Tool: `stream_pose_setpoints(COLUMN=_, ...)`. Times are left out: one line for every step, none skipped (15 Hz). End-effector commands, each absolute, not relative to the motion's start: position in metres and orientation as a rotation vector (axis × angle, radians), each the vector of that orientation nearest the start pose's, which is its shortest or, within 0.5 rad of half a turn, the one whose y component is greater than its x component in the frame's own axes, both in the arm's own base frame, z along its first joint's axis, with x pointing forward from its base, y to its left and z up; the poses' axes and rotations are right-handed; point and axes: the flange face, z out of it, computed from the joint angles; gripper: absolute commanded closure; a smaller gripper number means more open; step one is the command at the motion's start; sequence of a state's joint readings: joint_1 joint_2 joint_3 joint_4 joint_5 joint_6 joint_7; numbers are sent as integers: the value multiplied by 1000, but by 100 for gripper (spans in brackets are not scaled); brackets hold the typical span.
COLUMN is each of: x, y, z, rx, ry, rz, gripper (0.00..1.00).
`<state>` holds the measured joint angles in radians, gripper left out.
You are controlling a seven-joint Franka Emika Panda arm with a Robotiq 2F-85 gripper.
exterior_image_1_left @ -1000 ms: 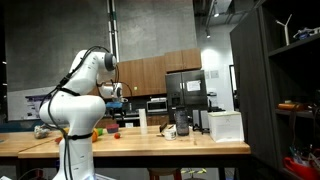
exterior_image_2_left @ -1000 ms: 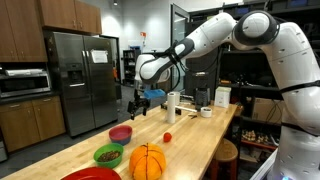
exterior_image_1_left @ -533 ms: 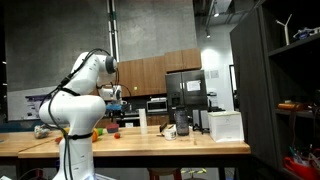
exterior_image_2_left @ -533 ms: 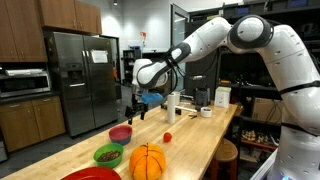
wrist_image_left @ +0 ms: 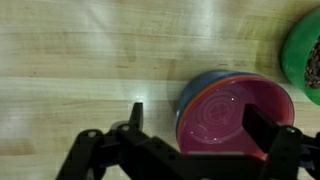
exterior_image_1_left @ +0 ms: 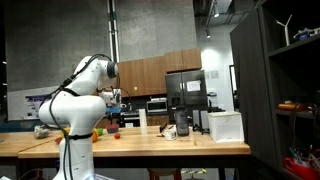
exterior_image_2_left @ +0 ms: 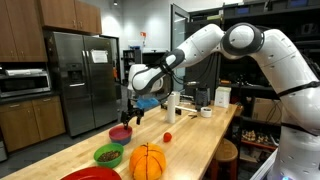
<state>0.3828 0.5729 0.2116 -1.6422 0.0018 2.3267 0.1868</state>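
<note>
My gripper (wrist_image_left: 199, 116) is open and holds nothing. In the wrist view it hangs over a stack of bowls (wrist_image_left: 236, 112): a pink bowl on top, with orange and blue rims under it. One finger (wrist_image_left: 135, 112) stands left of the stack over bare wood, and the other finger (wrist_image_left: 266, 130) sits over the bowl's right part. In an exterior view the gripper (exterior_image_2_left: 130, 113) hovers just above the pink bowl (exterior_image_2_left: 120, 133) on the long wooden counter (exterior_image_2_left: 200, 135). The arm also shows in an exterior view with the gripper (exterior_image_1_left: 113, 104) above the counter.
A green bowl (exterior_image_2_left: 108, 155) with dark contents, an orange ball-like object (exterior_image_2_left: 147, 162) and a red bowl (exterior_image_2_left: 90, 175) sit near the pink one. A small red object (exterior_image_2_left: 167, 137) and a white cylinder (exterior_image_2_left: 173, 105) lie further along. A white box (exterior_image_1_left: 225, 125) stands far off.
The arm has swung the open gripper along the counter and lower, bringing it over the pink bowl. Nothing on the counter has moved.
</note>
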Motion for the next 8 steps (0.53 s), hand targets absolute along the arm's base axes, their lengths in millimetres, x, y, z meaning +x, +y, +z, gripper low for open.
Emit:
stream_pose_setpoints(x=595, y=384, z=290, rx=-2959, ry=-531, rz=-94, gripper=0)
stream_pose_setpoints(x=595, y=386, z=287, rx=-2962, ry=-534, rz=-90, gripper=0)
stream_pose_setpoints(x=595, y=388, z=284, rx=-2970, ry=-542, rz=-94, gripper=0)
stream_pose_setpoints(x=595, y=388, z=281, rx=-2986, ry=-548, rz=-94, gripper=0)
stream_pose_setpoints(x=595, y=389, z=278, rx=-3000, ry=-555, rz=-94, gripper=0)
stream_pose_setpoints(x=593, y=389, z=275, rx=-3016, ry=-560, rz=-94, gripper=0)
stream_pose_setpoints(x=593, y=389, z=272, rx=-3032, ry=-567, rz=-95, gripper=0)
stream_pose_setpoints(x=592, y=389, z=271, rx=-3045, ry=-571, rz=-95, gripper=0)
